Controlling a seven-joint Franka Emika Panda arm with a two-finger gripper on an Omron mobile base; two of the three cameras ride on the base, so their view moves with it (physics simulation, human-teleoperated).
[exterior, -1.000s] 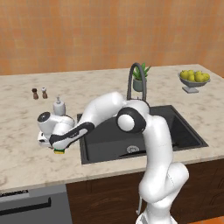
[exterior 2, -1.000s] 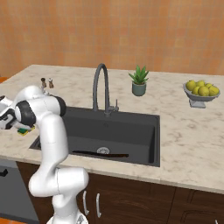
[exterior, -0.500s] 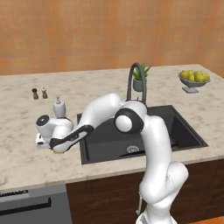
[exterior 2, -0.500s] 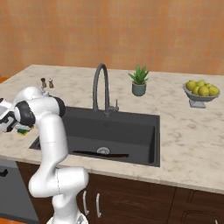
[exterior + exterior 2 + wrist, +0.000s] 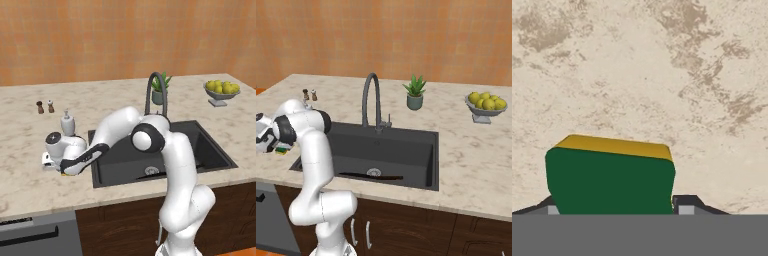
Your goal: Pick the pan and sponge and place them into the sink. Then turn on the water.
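Note:
My gripper (image 5: 612, 206) is low over the counter left of the sink (image 5: 406, 145), its two fingers pressed against the sides of the sponge (image 5: 609, 180). The sponge is yellow with a green scrub top turned toward the hand camera. From the base views the gripper (image 5: 64, 171) (image 5: 277, 149) hides most of the sponge (image 5: 282, 149), which lies on the marble near the sink's left rim. In the basin (image 5: 220, 150) the black pan (image 5: 371, 176) lies flat along the near wall by the drain. No stream falls from the arched faucet (image 5: 152, 90) (image 5: 370, 95).
A white soap dispenser (image 5: 67, 122) stands just behind the hand. Two small shakers (image 5: 45, 106) (image 5: 309, 94) sit further back. A potted plant (image 5: 161, 90) (image 5: 415, 92) is behind the faucet, and a bowl of lemons (image 5: 221, 91) (image 5: 486, 104) is on the right.
The fingers have drawn in from wide open onto the sponge's sides. The hand has settled slightly lower over it; the rest of the arm barely moved.

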